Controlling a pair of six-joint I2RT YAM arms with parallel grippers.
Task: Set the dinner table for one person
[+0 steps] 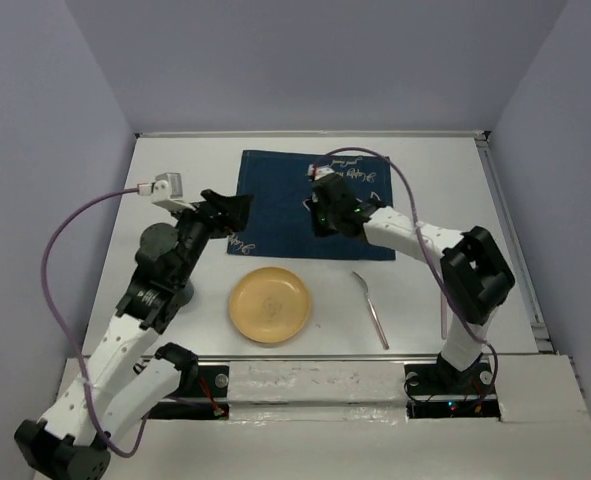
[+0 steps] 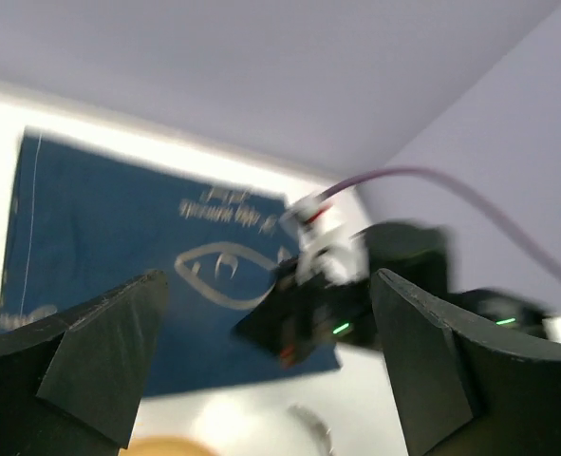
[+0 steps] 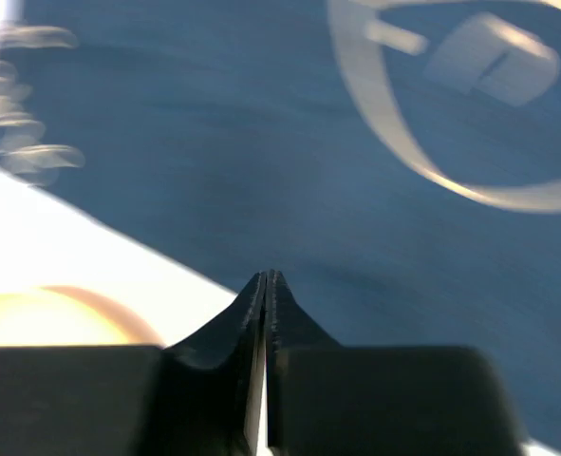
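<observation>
counter (image 1: 430,170) bearing navy placemat (image 1: 275,190); left tool (image 1: 240,207) at placemat's left edge, fingers apart; right tool (image 3: 266,285) over placemat, pressed together.

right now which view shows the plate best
Top external: the whole plate shows, sharp and uncovered. Left wrist catches a blurred sliver at the bottom edge; right wrist a blurred part, lower left.

Left gripper (image 2: 268,285) spread wide, right gripper (image 3: 266,283) pinched closed, both reaching forward
</observation>
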